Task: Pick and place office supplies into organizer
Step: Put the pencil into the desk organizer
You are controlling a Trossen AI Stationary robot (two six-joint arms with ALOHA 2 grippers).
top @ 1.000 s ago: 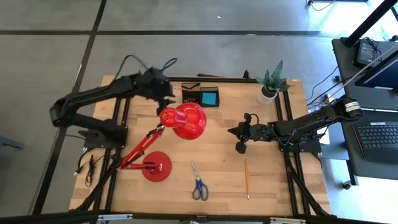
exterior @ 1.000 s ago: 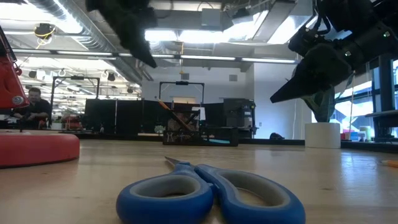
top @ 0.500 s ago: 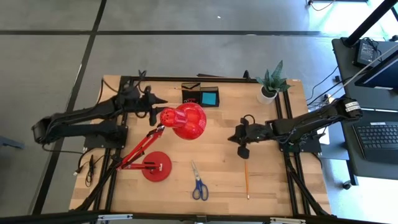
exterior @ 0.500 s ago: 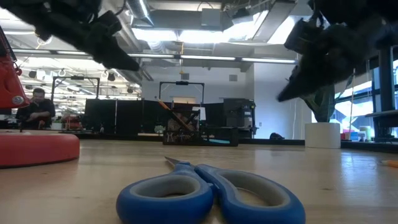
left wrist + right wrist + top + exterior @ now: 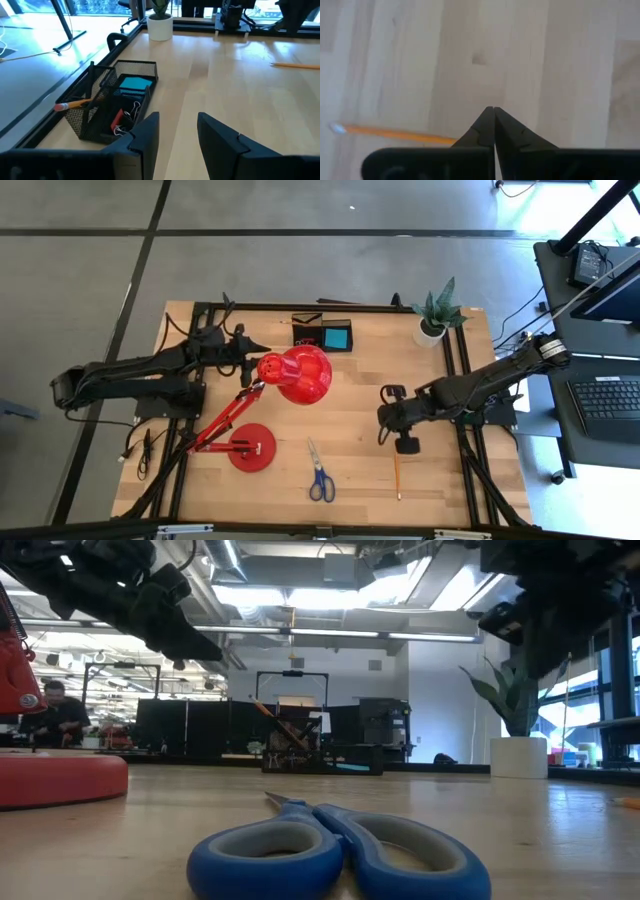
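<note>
Right hand [image 5: 381, 421], fingers pressed together and empty, poised above the counter [image 5: 360, 395] just short of the pencil [image 5: 396, 470], which lies well clear of the organizer [image 5: 323, 334]; the step in hand appears to be the approach for a pick. Next, the fingers must part and descend astride the pencil. Left hand [image 5: 177, 131], open and empty, waits beside the organizer.

Overhead and table-level views share the scissors [image 5: 320, 475] (wrist cameras close).

Left gripper [image 5: 177, 135] fingers parted, empty; right gripper [image 5: 493, 122] fingers pressed together, pointing down.
</note>
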